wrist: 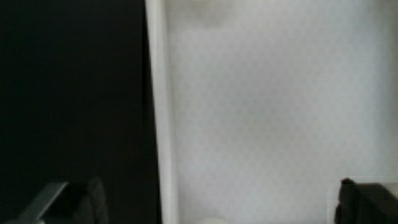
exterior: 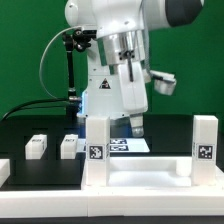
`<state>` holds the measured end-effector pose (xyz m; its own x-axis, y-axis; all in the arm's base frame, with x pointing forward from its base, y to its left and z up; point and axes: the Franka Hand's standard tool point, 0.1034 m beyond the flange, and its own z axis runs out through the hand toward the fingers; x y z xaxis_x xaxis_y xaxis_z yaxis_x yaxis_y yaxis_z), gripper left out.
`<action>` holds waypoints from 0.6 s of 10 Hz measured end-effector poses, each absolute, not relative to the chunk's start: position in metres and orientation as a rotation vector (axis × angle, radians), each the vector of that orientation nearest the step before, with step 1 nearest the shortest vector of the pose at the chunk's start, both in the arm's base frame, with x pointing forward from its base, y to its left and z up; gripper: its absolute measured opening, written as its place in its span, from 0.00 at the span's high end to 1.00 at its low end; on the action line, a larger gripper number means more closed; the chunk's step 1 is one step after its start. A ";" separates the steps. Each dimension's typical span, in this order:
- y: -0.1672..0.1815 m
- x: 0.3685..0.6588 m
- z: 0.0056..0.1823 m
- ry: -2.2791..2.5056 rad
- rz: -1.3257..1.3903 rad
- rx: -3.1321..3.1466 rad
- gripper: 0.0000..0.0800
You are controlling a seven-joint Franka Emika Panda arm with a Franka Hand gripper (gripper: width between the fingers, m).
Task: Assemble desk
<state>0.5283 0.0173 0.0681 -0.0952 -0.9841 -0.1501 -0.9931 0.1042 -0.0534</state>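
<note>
The desk top (exterior: 150, 176) lies flat near the front of the exterior view. Two square tagged legs stand upright on its near corners, one at the left (exterior: 97, 140) and one at the right (exterior: 205, 140). Two loose legs (exterior: 37, 145) (exterior: 70, 145) lie on the black table at the exterior view's left. My gripper (exterior: 137, 130) points down, low over the far part of the desk top. In the wrist view the gripper (wrist: 222, 200) is open and empty. The white desk top (wrist: 267, 110) fills the space between its fingers (wrist: 80, 202), and one finger is over the black table.
A low white bar (exterior: 40, 205) runs along the table's front edge, with a white piece (exterior: 3, 170) at the far left. A flat white patch with a marker tag (exterior: 120, 147) shows under the gripper. The arm's base and cables stand behind.
</note>
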 end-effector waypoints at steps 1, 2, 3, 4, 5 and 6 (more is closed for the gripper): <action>0.025 0.519 0.049 2.229 0.118 -2.039 0.19; 0.029 0.518 0.035 2.226 0.082 -2.058 0.19; 0.030 0.519 0.025 2.228 0.016 -2.045 0.19; 0.034 0.517 0.020 2.225 0.027 -2.055 0.19; 0.037 0.518 0.017 2.225 0.040 -2.059 0.19; 0.038 0.518 0.015 2.227 0.050 -2.063 0.19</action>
<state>0.5175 0.0375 0.0146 -0.0733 -0.9923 -0.0997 -0.9958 0.0783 -0.0472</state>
